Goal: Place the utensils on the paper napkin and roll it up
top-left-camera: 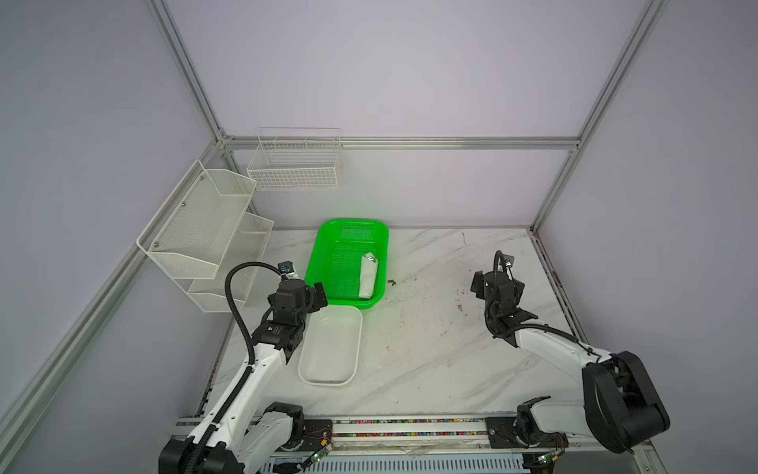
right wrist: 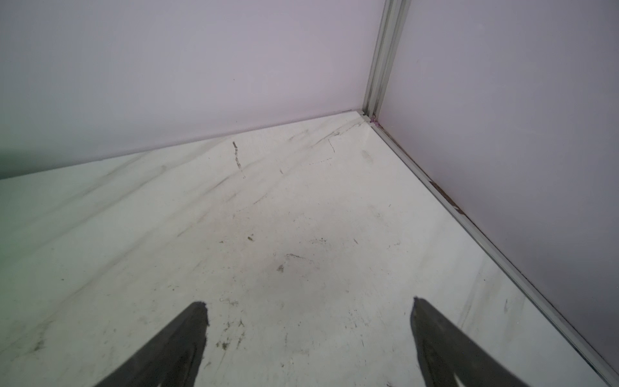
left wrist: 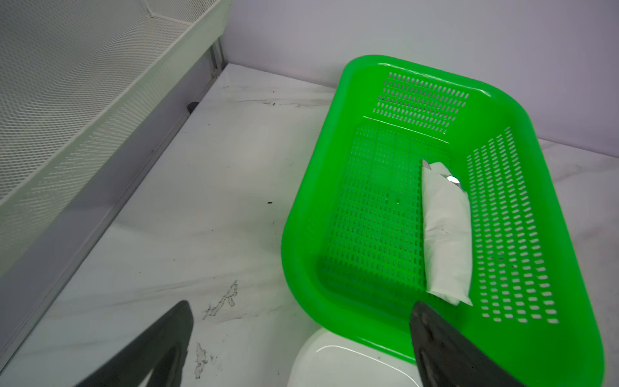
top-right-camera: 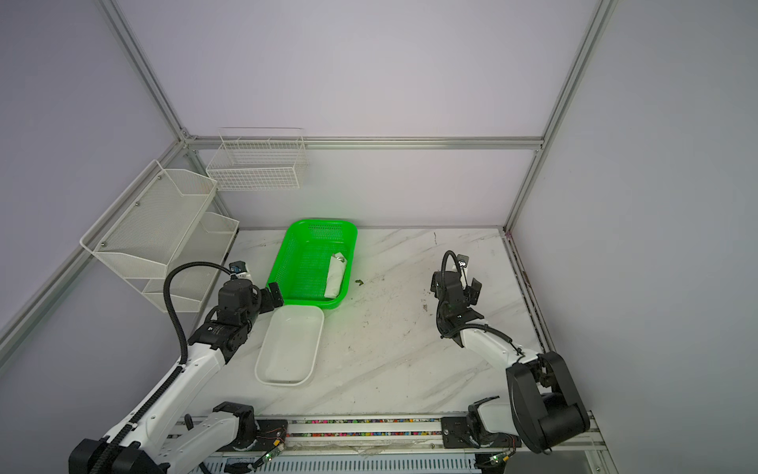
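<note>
The paper napkin point(top-left-camera: 368, 277) point(top-right-camera: 335, 277) point(left wrist: 445, 231) lies rolled up inside the green basket point(top-left-camera: 340, 262) point(left wrist: 368, 217), along its right wall. Shiny tips of the utensils point(left wrist: 453, 180) point(top-left-camera: 371, 258) stick out of the roll's far end; the rest of them is hidden in the paper. My left gripper point(top-left-camera: 305, 287) point(left wrist: 299, 303) stands open at the basket's near left corner, holding nothing. My right gripper point(top-left-camera: 498, 283) point(right wrist: 308, 301) is open too, over bare marble at the table's right side, far from the basket.
A rigid white tray point(top-left-camera: 330, 349) point(left wrist: 335, 362) sits just in front of the basket, under the left arm. A white mesh rack point(top-left-camera: 205, 234) stands at the left and a wire basket point(top-left-camera: 295, 164) hangs on the back wall. A small green scrap point(top-left-camera: 391, 282) lies beside the basket.
</note>
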Controlling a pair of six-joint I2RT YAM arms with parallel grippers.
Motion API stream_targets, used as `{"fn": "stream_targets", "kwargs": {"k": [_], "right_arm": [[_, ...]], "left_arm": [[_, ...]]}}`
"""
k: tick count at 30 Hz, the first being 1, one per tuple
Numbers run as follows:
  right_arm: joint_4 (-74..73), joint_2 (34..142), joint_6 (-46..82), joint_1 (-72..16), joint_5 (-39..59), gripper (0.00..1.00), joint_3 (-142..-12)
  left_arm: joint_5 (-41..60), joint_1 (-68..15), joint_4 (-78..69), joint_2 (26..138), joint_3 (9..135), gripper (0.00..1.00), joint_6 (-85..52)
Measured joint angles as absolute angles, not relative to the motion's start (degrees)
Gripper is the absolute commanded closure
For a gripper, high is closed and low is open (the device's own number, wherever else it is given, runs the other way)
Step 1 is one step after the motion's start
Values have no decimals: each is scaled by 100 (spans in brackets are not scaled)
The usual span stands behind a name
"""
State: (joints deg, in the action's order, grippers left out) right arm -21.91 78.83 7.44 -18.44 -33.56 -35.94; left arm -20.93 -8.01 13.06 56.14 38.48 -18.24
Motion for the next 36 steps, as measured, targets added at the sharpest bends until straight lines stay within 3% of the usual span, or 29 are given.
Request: {"fn": "stream_targets", "kwargs": {"k": [7,20,30,36], "right_arm": [[-4075,8965,-3,-1400,-2849,3,-3245],[-7371,10101,-493,-829,-1236,3,-2432],[-7675,10269,-419,-829,-1441,3,-2475],[-7708,10269,-410,-829,-1527,3,-2475]], "left_arm": [[-2443,-353,-49,6093,3017,0,-1566],[-2189,-296,-4042,7717,2001,0,-652],[-1953,-200,-6169,8844,1896,0,-493],[-2032,-193,-6163,8908,1964,0,-541]]}}
